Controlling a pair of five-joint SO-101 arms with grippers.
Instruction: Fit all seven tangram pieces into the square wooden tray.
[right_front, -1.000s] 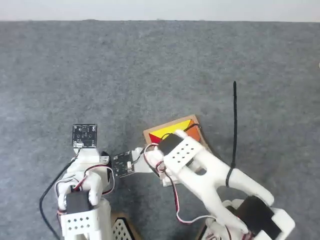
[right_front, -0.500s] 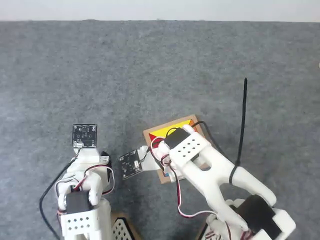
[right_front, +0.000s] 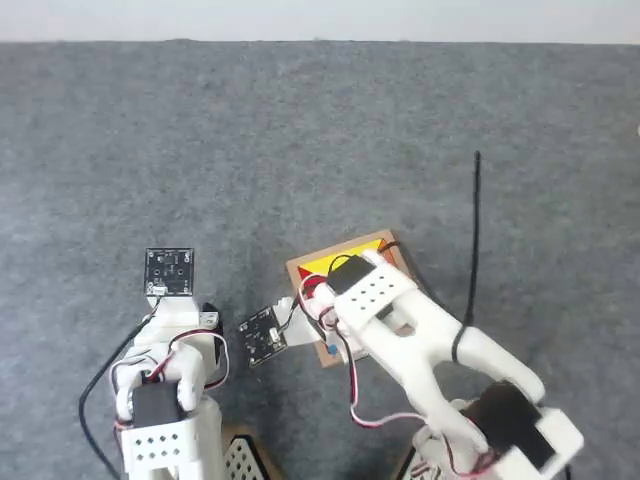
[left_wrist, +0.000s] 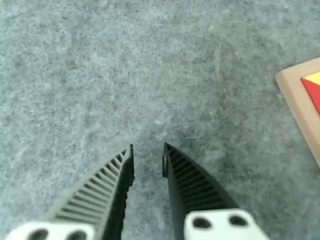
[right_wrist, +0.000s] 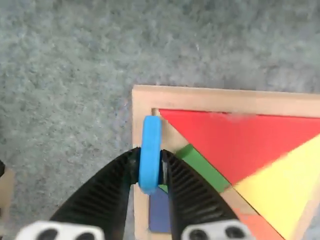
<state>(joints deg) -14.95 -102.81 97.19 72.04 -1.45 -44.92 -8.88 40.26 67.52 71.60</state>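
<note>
Right gripper (right_wrist: 150, 152) is clamping a blue piece (right_wrist: 150, 135) by its flat faces, with the piece standing on edge. It is hovering at the corner of the wooden tray (right_wrist: 210, 94), where a bare gap is showing. A red triangle (right_wrist: 235, 135), a yellow triangle (right_wrist: 280, 190), a green piece (right_wrist: 200, 162) and a dark blue piece (right_wrist: 159, 212) are lying flat inside. Left gripper (left_wrist: 148, 147) is hanging over grey carpet (left_wrist: 100, 75), fingers slightly parted and gripping nothing, near the tray's rim.

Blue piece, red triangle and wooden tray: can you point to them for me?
blue piece (right_wrist: 150, 150), right wrist view, middle of its upturned edge.
red triangle (right_wrist: 235, 139), right wrist view, middle of its flat face.
wooden tray (right_wrist: 210, 96), right wrist view, on its rim.
</note>
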